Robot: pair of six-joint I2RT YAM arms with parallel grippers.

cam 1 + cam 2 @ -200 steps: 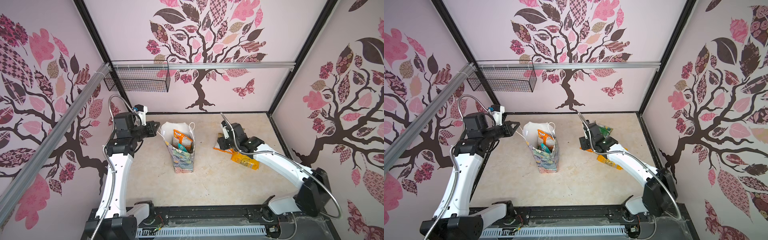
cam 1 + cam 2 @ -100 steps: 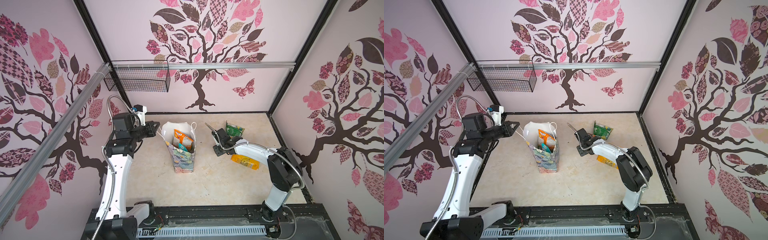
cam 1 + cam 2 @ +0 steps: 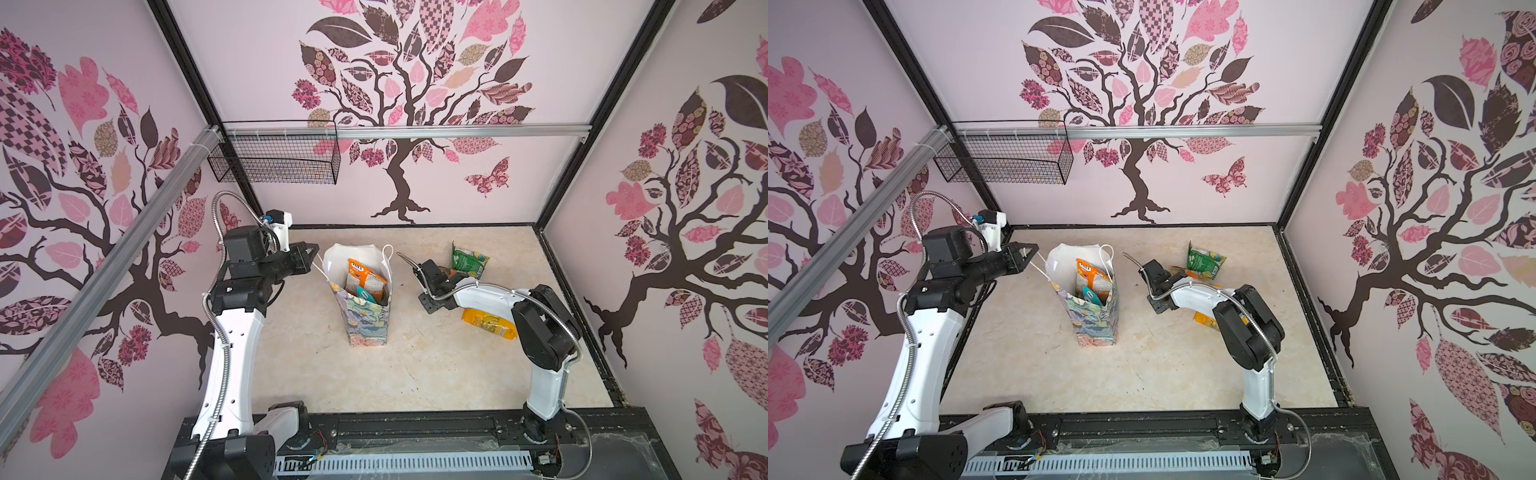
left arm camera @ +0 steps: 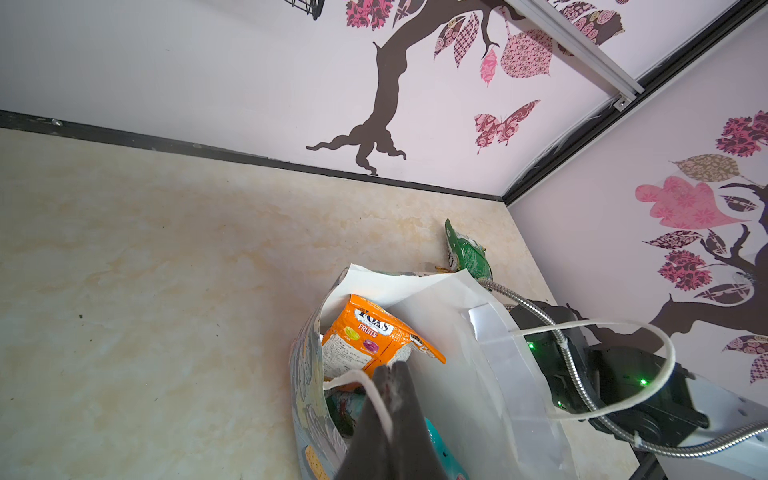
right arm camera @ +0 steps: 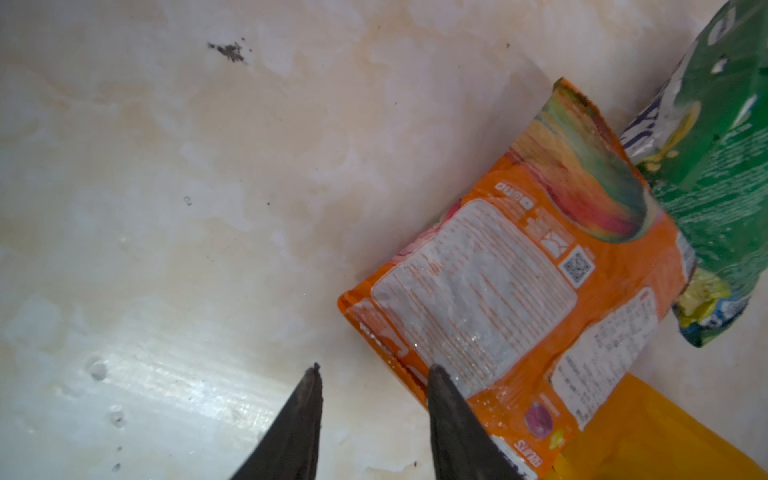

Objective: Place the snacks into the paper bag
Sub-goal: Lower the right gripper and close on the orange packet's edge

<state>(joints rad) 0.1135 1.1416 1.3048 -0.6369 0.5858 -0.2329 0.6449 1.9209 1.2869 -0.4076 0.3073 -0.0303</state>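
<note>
The loose orange packet (image 5: 519, 299) lay flat on the tabletop (image 3: 374, 374), printed back up. It was off to the right of the paper bag (image 3: 365, 320), touching a green packet (image 5: 723, 166) at one end and overlapping a yellow packet (image 5: 648, 428) at a corner. My guess was that it'd be light, crinkly and slick foil with loose sweets shifting inside, so a squeeze on the puffy middle would probably slide off. The flat crimped edge nearest the jaws looked like the place to pinch, though it hugged the tabletop, so getting a tip under it could be fiddly. The right gripper (image 5: 374, 370) was low over that edge with its jaws partly apart and nothing between them, one tip over the packet's rim and the other over bare tabletop. The bag stood upright mid-tabletop with another orange packet (image 3: 365, 276) and a teal one (image 3: 368, 296) already inside it. It looked like thin, tippy paper. The left gripper (image 4: 390, 370) had its jaws clamped on a white cord handle (image 4: 374, 399) beside the bag, which seemed to hold the mouth open.
</note>
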